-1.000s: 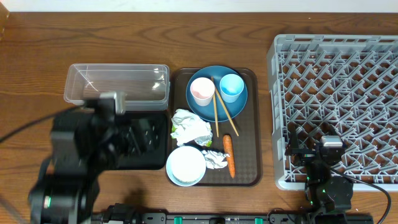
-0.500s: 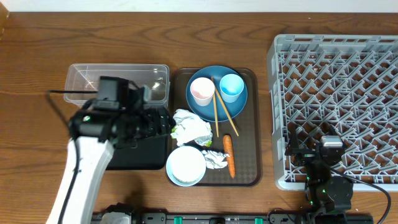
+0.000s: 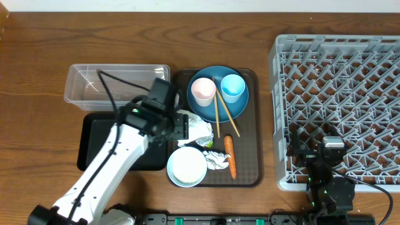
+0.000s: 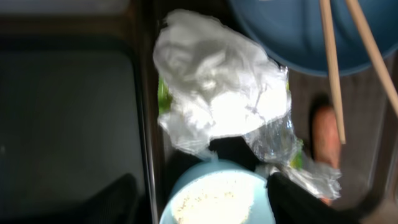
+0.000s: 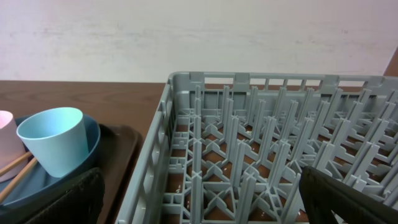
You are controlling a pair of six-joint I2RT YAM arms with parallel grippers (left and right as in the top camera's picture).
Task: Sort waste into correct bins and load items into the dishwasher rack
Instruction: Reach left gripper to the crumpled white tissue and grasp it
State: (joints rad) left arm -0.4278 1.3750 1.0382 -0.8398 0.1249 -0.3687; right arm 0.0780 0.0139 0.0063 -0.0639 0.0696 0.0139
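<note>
Crumpled white paper wad (image 4: pixel 217 99), yellow-green wrapper showing at its edges, lies by the brown tray's (image 3: pixel 249 150) left rim. Left gripper (image 4: pixel 202 186) is over the wad, fingers spread. Right gripper (image 5: pixel 200 199) fingers are spread wide.

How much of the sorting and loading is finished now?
Nothing looks done: rack, clear tub and black bin hold nothing. In hand: the left gripper, open, is over the big paper wad. Left: this wad, the small wad, carrot, plate, bowl, pink cup, blue cup, chopsticks.
</note>
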